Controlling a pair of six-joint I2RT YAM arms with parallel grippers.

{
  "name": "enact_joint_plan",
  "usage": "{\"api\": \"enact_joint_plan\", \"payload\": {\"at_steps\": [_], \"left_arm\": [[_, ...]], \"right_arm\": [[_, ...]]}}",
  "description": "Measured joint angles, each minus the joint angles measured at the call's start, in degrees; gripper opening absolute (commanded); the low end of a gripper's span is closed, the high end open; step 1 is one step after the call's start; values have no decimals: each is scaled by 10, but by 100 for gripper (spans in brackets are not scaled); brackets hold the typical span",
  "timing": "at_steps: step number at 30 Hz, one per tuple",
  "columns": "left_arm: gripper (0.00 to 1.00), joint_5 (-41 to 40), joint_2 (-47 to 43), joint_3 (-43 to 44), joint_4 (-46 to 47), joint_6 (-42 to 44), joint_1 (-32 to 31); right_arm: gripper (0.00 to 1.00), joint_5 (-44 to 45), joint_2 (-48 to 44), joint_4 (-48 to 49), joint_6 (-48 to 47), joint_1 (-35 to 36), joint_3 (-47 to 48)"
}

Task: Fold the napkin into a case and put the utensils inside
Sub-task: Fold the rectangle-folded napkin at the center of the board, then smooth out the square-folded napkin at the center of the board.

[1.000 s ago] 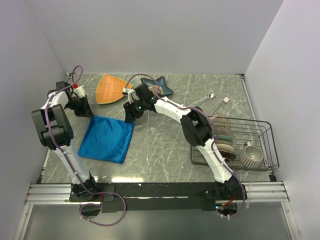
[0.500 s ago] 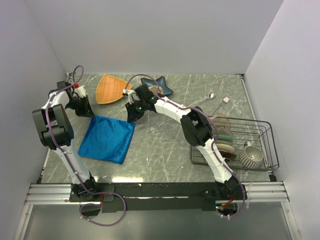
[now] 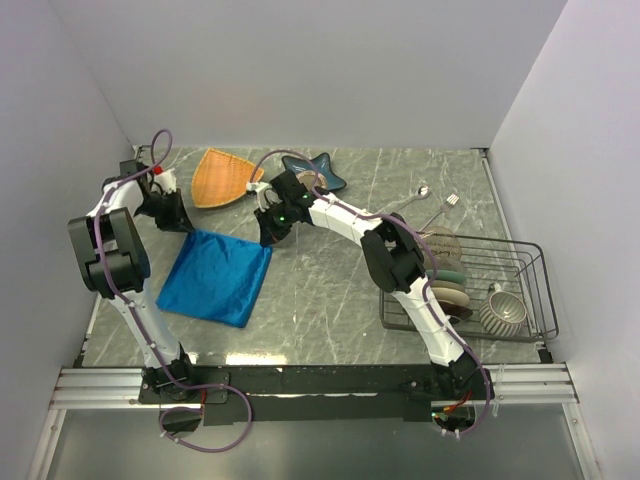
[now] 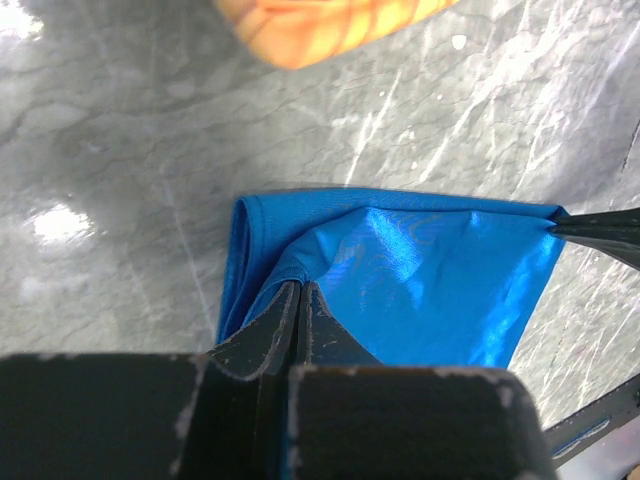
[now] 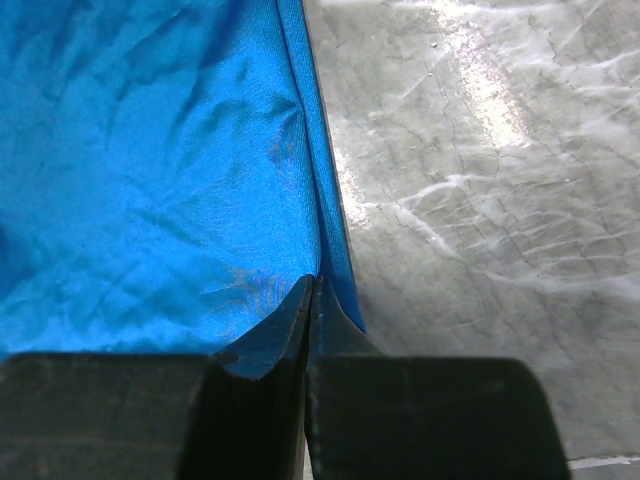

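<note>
The bright blue napkin (image 3: 215,278) lies spread on the grey marble table (image 3: 320,290), left of centre. The left gripper (image 4: 300,290) is clamped on its far left corner, where the cloth bunches into folds. The right gripper (image 5: 312,285) is pinched tight on the far right corner. Just beyond the cloth sit the orange triangular dish (image 3: 220,178) and the dark star-shaped dish (image 3: 320,172). The spoon (image 3: 413,197) and fork (image 3: 445,207) lie close together to the right, near the wire dish rack (image 3: 520,290)
</note>
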Motion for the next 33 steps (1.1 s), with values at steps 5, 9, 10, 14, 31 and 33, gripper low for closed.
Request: {"api": "enact_joint_plan", "payload": {"at_steps": [5,9,10,14,31,33], "left_arm": [[12,-7,0,0,10,-10,-12],[44,-26,0,0,24,-19,-15],[49,-31,0,0,28,-24,-15],[64,-41,0,0,44,-39,-8],[50,98,-113,-92,20,34,85],[50,122,-120,-105,16,38,95]], "right_arm": [[0,12,0,-2,-17,0,-3],[0,18,0,-5,-23,0,-3],[0,21,0,-5,-25,0,-4],[0,30,0,-4,-29,0,-9],[0,46,-12,28,-23,0,-41],[0,53,-13,28,-22,1,-41]]}}
